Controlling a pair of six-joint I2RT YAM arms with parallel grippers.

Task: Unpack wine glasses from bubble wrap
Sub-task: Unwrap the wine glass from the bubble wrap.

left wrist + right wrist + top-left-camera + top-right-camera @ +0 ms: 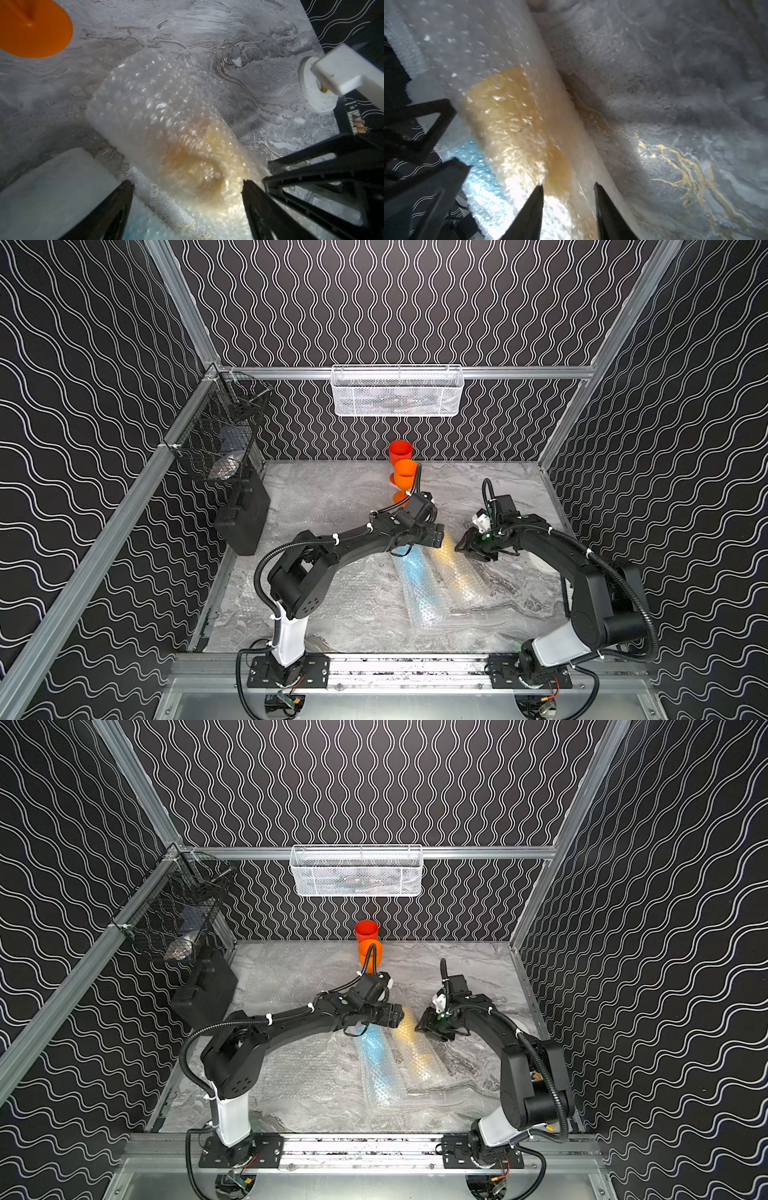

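Between my wide-spread left end effector [187,182] and partly closed right end effector [569,186], whose grip I cannot tell, sits one end of the yellow-tinted clear bubble-wrap roll [461,572], its long axis running toward my bases.

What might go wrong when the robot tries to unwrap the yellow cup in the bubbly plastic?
1. The left fingers and right fingers crowd the same end of the yellow roll; they might bump each other.
2. The blue roll lies right beside it, so tugging may drag it along.
3. The orange goblet stands just behind the left arm; a swing back could topple it.
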